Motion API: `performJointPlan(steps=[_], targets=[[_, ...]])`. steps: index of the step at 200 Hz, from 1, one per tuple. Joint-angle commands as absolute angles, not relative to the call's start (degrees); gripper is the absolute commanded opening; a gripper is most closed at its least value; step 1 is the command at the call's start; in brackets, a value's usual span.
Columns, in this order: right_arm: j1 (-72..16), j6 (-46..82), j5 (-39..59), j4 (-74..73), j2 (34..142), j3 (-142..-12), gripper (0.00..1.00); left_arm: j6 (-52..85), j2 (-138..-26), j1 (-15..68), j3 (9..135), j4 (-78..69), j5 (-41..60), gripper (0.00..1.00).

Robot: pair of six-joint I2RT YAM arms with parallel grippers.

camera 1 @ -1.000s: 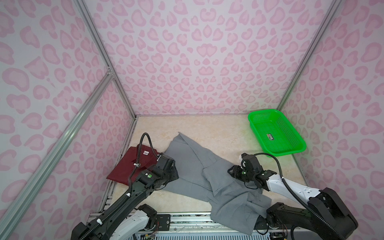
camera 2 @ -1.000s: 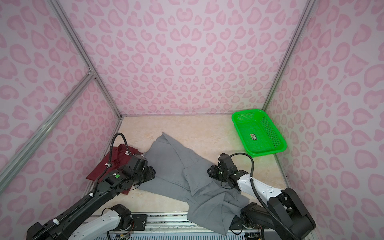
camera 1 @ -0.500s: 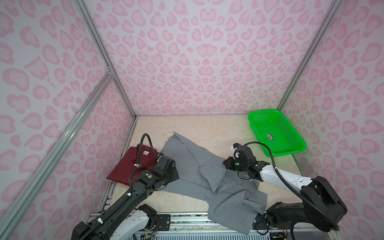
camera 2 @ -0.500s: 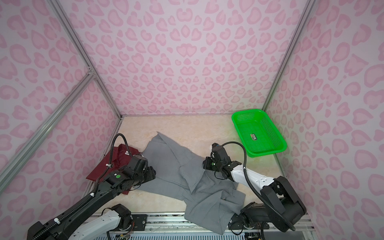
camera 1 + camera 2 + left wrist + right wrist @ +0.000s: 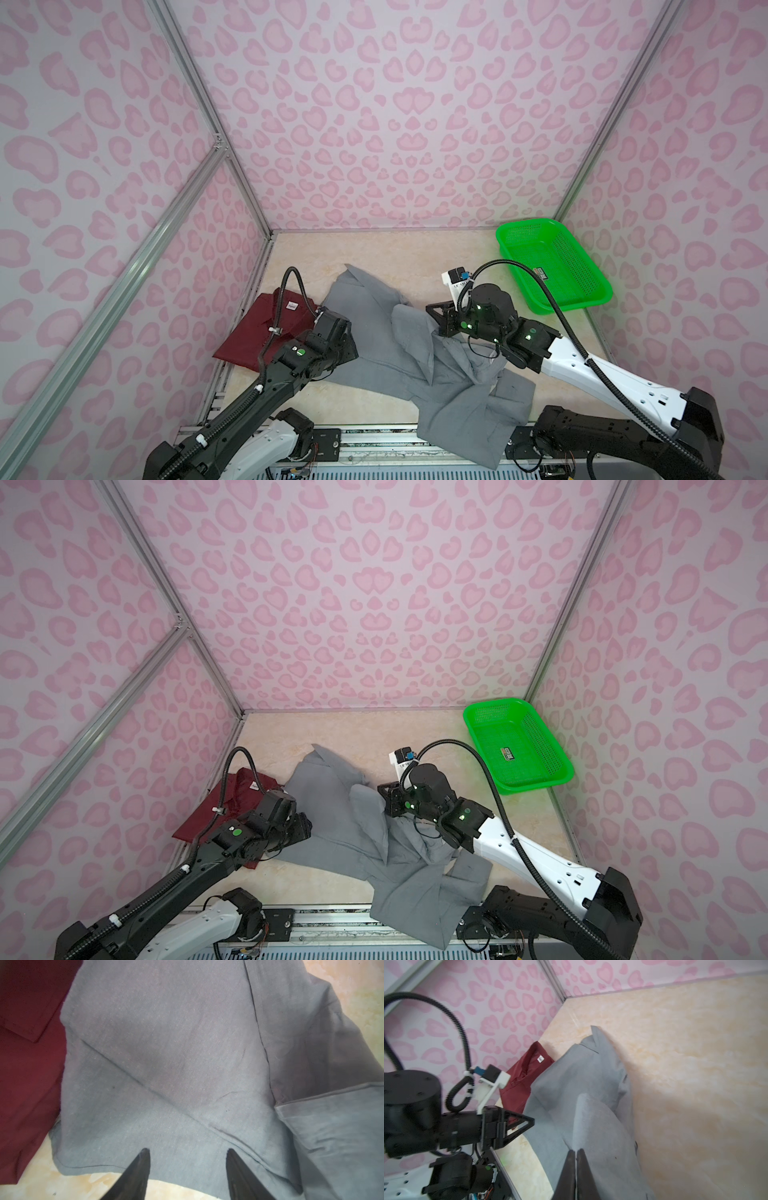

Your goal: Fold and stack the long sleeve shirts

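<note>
The grey long sleeve shirt point(image 5: 374, 332) point(image 5: 328, 812) lies crumpled across the middle of the table, its lower part hanging over the front edge. My right gripper point(image 5: 434, 324) point(image 5: 384, 802) point(image 5: 576, 1150) is shut on a raised fold of it, held up over the shirt's middle. My left gripper point(image 5: 347, 351) point(image 5: 187, 1150) is open, its fingertips point(image 5: 144, 1153) hovering over the grey shirt's point(image 5: 166, 1053) left part with nothing pinched. The folded maroon shirt point(image 5: 257, 332) point(image 5: 232, 800) point(image 5: 527, 1076) lies at the left, partly under the grey one.
A bright green basket point(image 5: 582, 305) point(image 5: 540, 785) stands at the back right with a small label inside. Pink-patterned walls close in the table on three sides. A metal rail point(image 5: 374, 436) runs along the front edge.
My right gripper has shut on the grey shirt and carried a fold of it left and away, over the shirt's middle. The left arm has not moved.
</note>
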State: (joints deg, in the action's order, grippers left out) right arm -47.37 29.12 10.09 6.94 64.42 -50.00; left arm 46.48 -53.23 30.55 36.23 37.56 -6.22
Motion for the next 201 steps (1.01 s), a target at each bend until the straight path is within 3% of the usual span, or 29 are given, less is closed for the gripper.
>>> performJointPlan(steps=[1, 51, 59, 72, 93, 164, 201], targets=[[-51.2, 26.2, 7.5, 5.5, 65.1, -48.6, 0.0, 46.9, -53.1, 30.5, 36.9, 36.6, -6.2, 0.6], [-59.1, 34.9, 12.8, -0.1, 74.5, -39.1, 0.0, 46.8, -52.1, 30.5, 36.9, 37.5, -6.6, 0.6], [-58.5, 36.3, 10.7, 1.5, 72.9, -37.8, 0.21, 46.8, -51.9, 30.4, 36.8, 37.6, -6.6, 0.6], [-55.8, 38.4, 8.0, 3.5, 68.2, -35.3, 0.43, 46.8, -51.6, 30.5, 36.5, 37.5, -6.5, 0.6], [-52.1, 42.0, -1.0, 11.1, 59.8, -32.7, 0.61, 46.9, -51.7, 30.5, 36.4, 37.4, -6.2, 0.6], [-45.0, 52.8, -2.8, 12.1, 51.4, -21.1, 0.64, 46.7, -51.2, 30.5, 36.7, 37.9, -6.0, 0.6], [-41.4, 53.7, 3.3, -1.4, 56.6, -18.5, 0.55, 47.0, -52.0, 30.5, 37.0, 37.5, -5.4, 0.6]])
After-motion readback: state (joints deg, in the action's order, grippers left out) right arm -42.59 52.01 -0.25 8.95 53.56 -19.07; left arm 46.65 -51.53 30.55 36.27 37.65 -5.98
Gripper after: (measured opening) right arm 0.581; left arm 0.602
